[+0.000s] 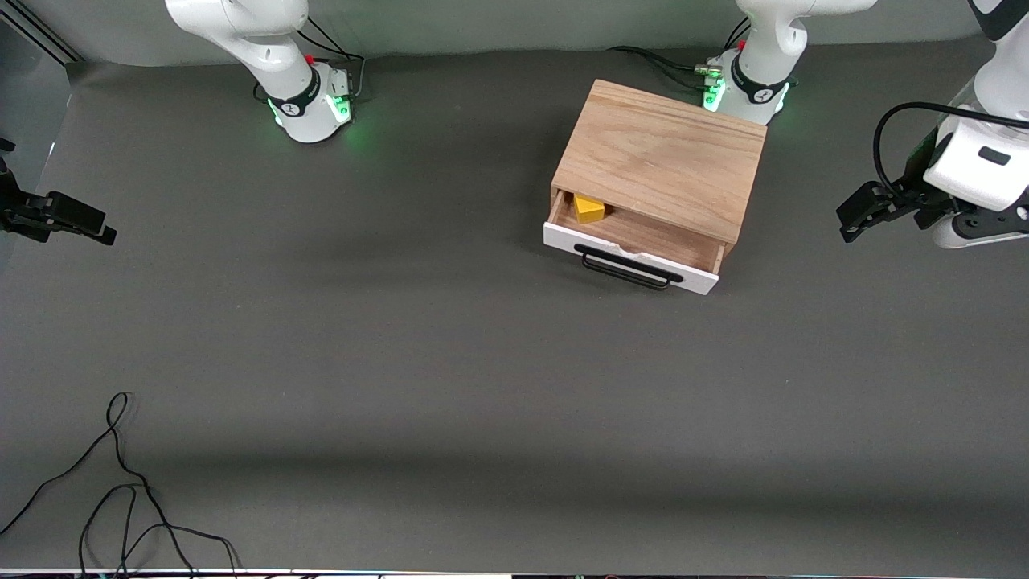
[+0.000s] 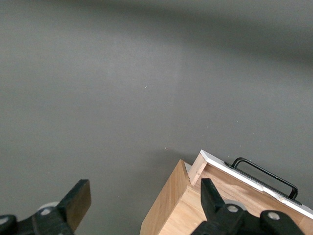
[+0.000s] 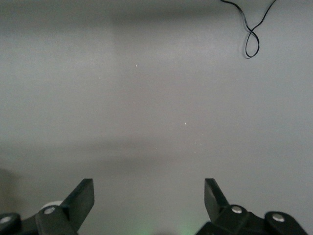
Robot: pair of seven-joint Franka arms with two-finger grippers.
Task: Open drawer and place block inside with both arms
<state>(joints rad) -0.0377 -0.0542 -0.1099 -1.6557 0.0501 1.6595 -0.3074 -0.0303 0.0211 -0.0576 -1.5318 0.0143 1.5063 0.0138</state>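
Block point(image 1: 589, 211) lay inside the open drawer point(image 1: 635, 249); left claw point(image 1: 854, 217) and right claw point(image 1: 84, 225) hovered released, empty, over the worktop's point(image 1: 402, 362) ends.

This is my robotics lab bench, not a home or a shop. My two white arms point(image 1: 273, 64) are bolted at their bases to a table point(image 1: 402, 338) covered in plain grey cloth, green status lights glowing at the bases, and a loose black cable point(image 1: 120, 498) trails across the cloth.
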